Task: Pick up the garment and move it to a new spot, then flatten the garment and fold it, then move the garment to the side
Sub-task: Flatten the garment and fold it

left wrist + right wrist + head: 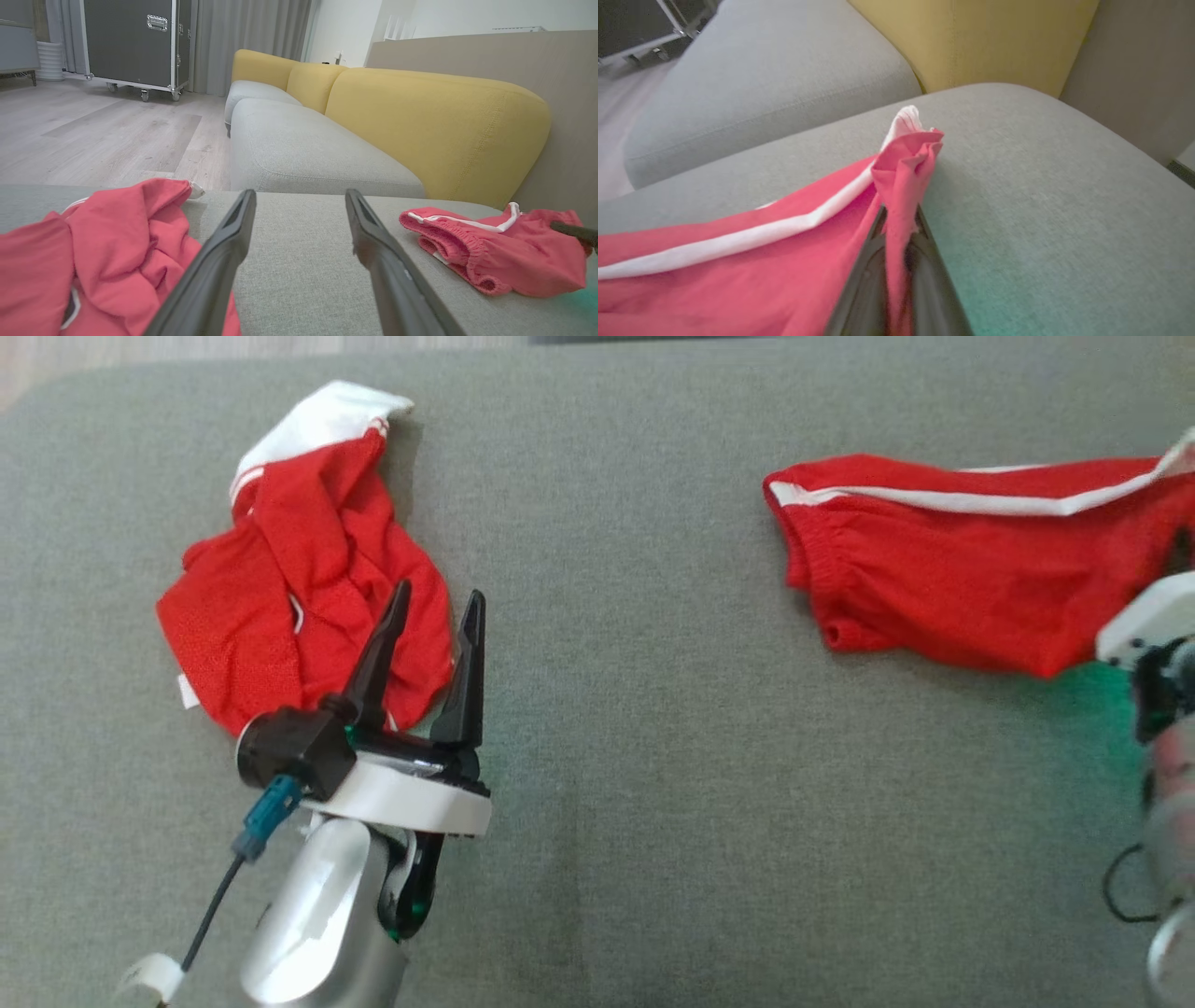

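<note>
2 red garments on grey cushion [635, 728], well apart.
Red shorts [952, 579] with white stripe lie at robot's right, near cushion's far edge.
Right gripper [901, 224]: fingers narrow, clamped on bunched fold of shorts, fold sticking up past tips.
Left gripper [439, 590]: fingers spread wide, nothing between; left finger [378, 653] overlaps edge of crumpled red cloth [299, 588]; contact not clear.

A grey fabric cushion [653, 756] carries two pieces of clothing, well apart. A crumpled red garment [308, 579] with white trim lies heaped toward its left side. A red striped garment [952, 579] lies stretched out toward its right side.
</note>
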Controlling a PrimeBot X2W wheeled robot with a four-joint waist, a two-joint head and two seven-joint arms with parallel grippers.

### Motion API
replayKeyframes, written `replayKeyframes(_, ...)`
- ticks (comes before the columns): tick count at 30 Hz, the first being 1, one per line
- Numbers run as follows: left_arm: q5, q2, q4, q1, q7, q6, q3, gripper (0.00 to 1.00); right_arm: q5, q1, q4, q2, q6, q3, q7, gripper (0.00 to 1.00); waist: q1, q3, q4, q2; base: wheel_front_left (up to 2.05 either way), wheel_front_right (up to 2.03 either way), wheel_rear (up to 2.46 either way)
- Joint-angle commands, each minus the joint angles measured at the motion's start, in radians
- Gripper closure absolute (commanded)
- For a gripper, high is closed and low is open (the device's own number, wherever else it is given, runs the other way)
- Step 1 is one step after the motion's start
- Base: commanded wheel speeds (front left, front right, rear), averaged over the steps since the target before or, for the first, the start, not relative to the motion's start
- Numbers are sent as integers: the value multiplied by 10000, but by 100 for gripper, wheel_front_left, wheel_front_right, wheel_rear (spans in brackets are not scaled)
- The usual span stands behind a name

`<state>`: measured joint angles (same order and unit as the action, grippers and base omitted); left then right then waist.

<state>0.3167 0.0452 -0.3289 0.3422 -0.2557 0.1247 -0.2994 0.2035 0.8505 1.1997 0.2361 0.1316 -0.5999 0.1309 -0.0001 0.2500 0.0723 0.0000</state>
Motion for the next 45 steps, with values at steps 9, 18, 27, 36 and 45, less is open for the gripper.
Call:
replayKeyframes(9, -19, 167, 299, -367, -61, 56, 507, 0, -817, 873, -60, -1093, -9, 1662, 1160, 100, 1, -776, 8, 0, 0, 0, 0)
replayKeyframes(18, 33, 255, 321, -712, -61, 58, 556, 0, -2658, 462, -262, -1731, -9, 4767, 1303, 100, 1, -1135, 401, 0, 0, 0, 0)
replayKeyframes(27, 55, 263, 344, -853, -61, 58, 560, 0, -4637, -402, -1104, -1802, -9, 7718, 1307, 100, 1, -1195, 709, 0, 0, 0, 0)
replayKeyframes(36, 91, 212, 346, -821, -61, 59, 571, 0, -5976, -884, -1523, -1170, -9, 10586, 901, 100, 1, -1068, 901, 0, 0, 0, 0)
replayKeyframes(45, 110, 157, 328, -814, -61, 57, 700, 0, -6798, -1239, -1519, -676, -9, 13205, -174, 0, 1, -1130, 644, 0, 0, 0, 0)
